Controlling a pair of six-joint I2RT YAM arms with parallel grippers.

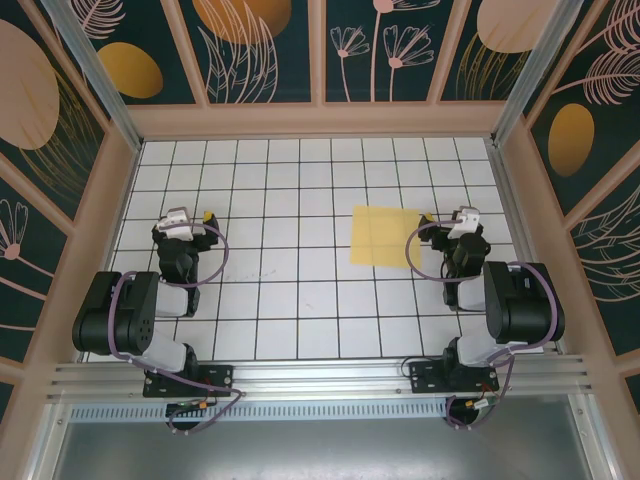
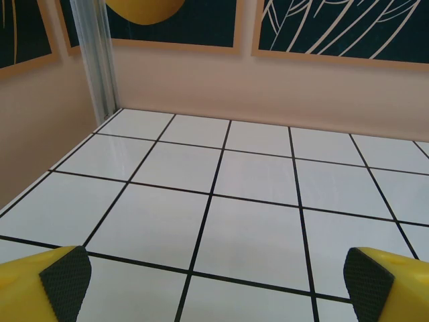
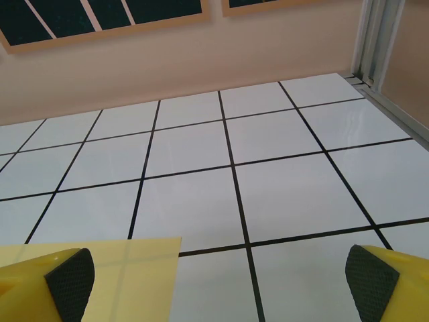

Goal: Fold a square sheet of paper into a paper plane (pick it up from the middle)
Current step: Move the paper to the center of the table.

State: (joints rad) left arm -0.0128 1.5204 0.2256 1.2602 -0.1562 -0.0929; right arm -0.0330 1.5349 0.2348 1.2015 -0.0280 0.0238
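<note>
The square sheet of paper lies flat on the white gridded floor, right of centre, pale yellow and unfolded. My right gripper stands open just to its right. In the right wrist view the sheet's far right corner lies by the left fingertip, with bare floor between the wide jaws of the gripper. My left gripper is open at the far left, well away from the paper. In its wrist view the gripper holds nothing, and its pad hangs over bare tiles.
Peach walls with dark leaf-pattern panels enclose the floor on three sides. A metal post stands in the back left corner. Both arm bases sit on a rail at the near edge.
</note>
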